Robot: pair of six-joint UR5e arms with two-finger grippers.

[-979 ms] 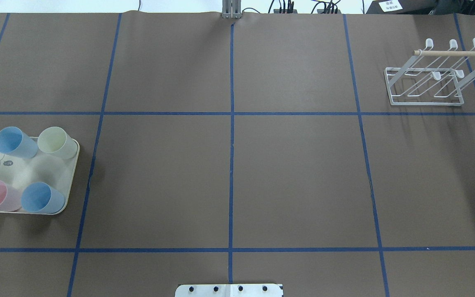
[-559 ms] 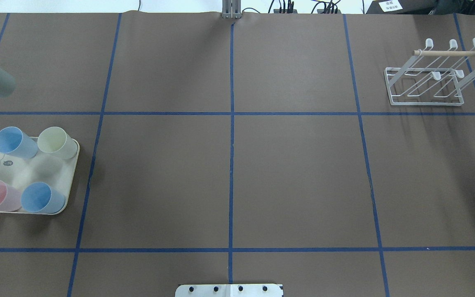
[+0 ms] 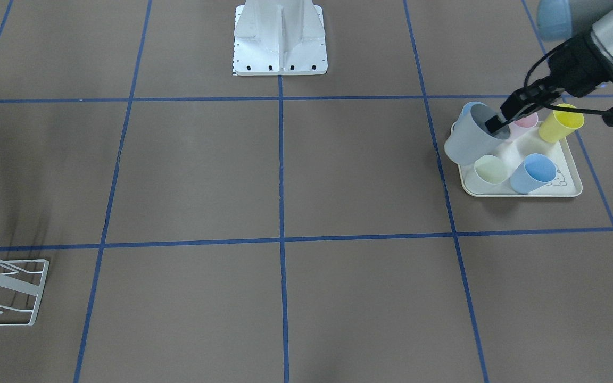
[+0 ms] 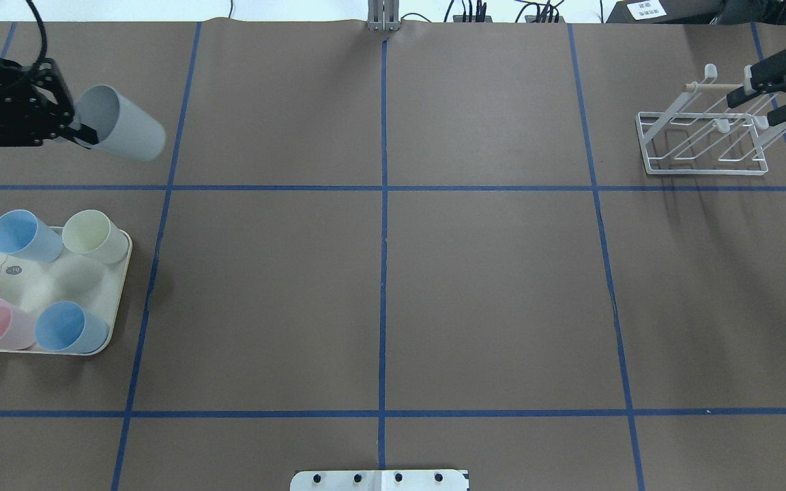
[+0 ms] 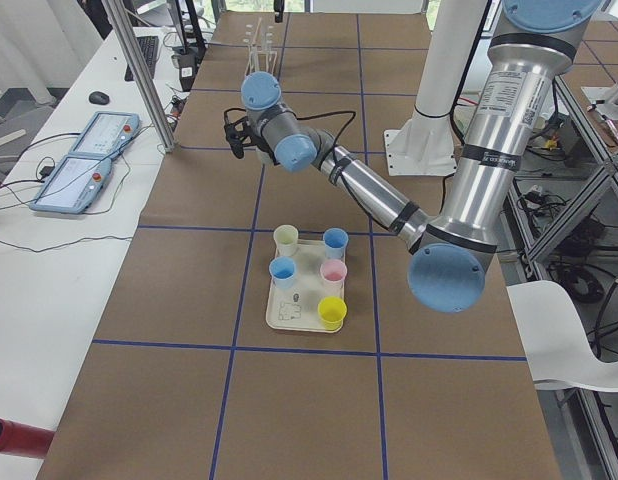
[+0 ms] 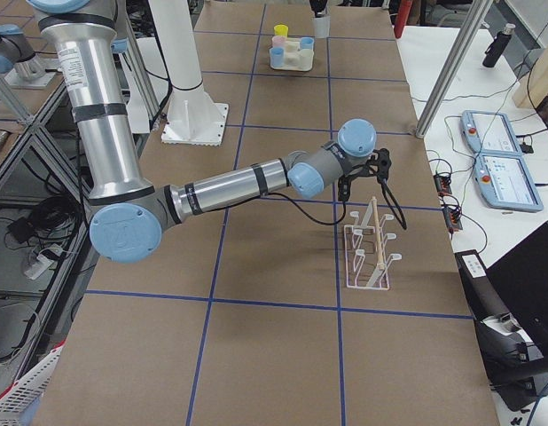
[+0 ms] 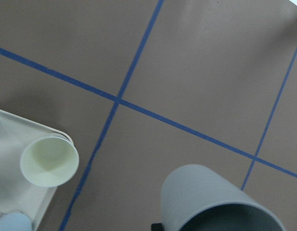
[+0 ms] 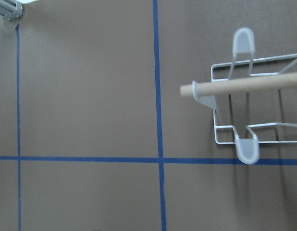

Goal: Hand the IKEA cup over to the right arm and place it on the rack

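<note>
My left gripper (image 4: 83, 134) is shut on the rim of a grey-blue IKEA cup (image 4: 123, 126), with one finger inside it. It holds the cup tilted in the air, beyond the tray at the table's left. The cup also shows in the front view (image 3: 463, 141) and the left wrist view (image 7: 206, 197). The white wire rack (image 4: 703, 146) with its wooden peg stands at the far right and shows in the right wrist view (image 8: 254, 106). My right gripper (image 4: 751, 111) is open and empty, high over the rack's right part.
A cream tray (image 4: 45, 283) with a rabbit drawing sits at the left edge. It holds two blue cups, a pale green cup (image 4: 93, 235), a pink cup and a yellow cup (image 3: 559, 123). Blue tape lines grid the brown table.
The left gripper has come into the overhead view from the left edge, carrying the cup to the right. The right gripper has come in at the upper right, over the rack.
</note>
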